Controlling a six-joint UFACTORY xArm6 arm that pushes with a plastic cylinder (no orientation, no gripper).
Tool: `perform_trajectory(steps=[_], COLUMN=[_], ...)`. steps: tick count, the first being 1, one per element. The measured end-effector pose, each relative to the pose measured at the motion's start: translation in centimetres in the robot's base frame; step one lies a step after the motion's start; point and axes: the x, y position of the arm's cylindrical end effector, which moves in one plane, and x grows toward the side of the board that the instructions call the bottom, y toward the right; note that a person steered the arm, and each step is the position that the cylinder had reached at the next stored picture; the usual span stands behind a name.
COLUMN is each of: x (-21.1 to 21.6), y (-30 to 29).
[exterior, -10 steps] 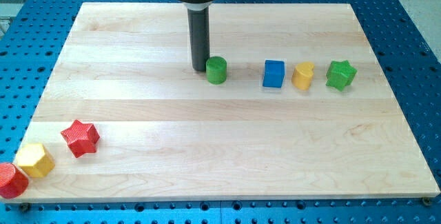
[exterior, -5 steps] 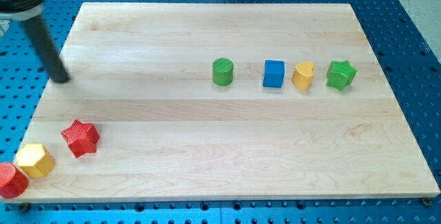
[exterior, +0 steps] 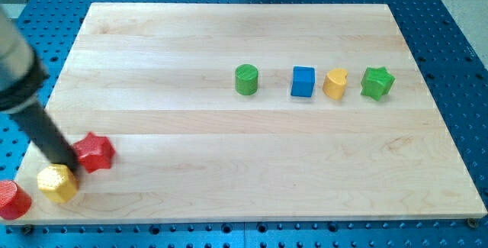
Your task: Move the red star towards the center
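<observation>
Camera view: wooden board [exterior: 252, 149] on blue pegboard [exterior: 457, 57]; my tip [exterior: 70, 165], no jaws, touches red star [exterior: 95, 152].

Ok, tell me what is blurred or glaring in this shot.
Camera view: the dark rod is motion-smeared, sharpest near my tip, which sits beside the red star block and yellow hexagonal block; the wooden board is evenly lit, without harsh glare.

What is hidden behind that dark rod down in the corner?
The rod covers the left edge of the red star; my tip sits between it and the yellow block. Whether they touch is hidden.
</observation>
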Motion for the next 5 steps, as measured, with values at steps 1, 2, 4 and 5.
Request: perform_trajectory(steps=[1,2,4,5], x=[-0.4,-1.9,-4.5,-0.9], y=[7.3,15.1,19.3,21.6])
